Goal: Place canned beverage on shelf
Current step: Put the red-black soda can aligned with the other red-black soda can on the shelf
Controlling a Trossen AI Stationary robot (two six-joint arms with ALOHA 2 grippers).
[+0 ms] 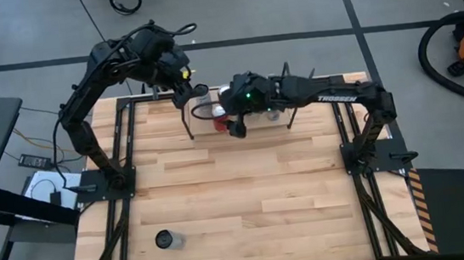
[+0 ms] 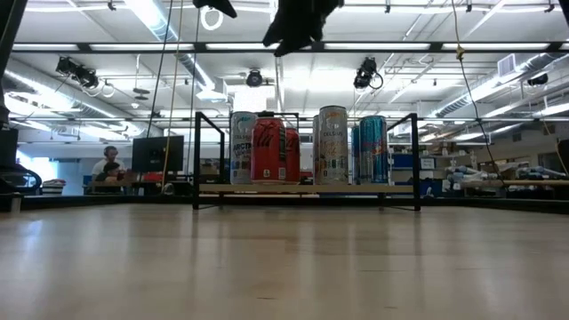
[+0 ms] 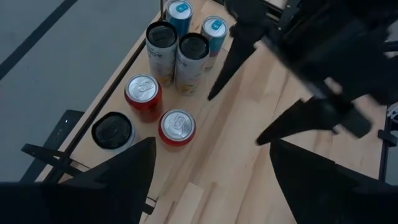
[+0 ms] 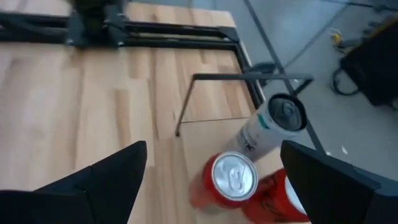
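The red aluminium can (image 4: 231,179) stands upright on the low light-wood shelf with black rod ends (image 1: 299,117) along the worktop's far edge, free beneath the right gripper (image 1: 236,123), whose fingers are spread wide. I judge the step is reaching for the can: best move in clear of neighbours. The left gripper (image 1: 183,88) hovers beside, fingers spread. Seven cans are countable on the shelf; one dark can (image 1: 165,239) stands near the worktop's near-left corner.

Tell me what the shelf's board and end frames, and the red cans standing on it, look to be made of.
Shelf: the board looks like pale, matt-finished wood; the end frames look like thin black metal rod. Red cans: probably aluminium, judging by the shiny silver tops with pull tabs and glossy printed red sides.
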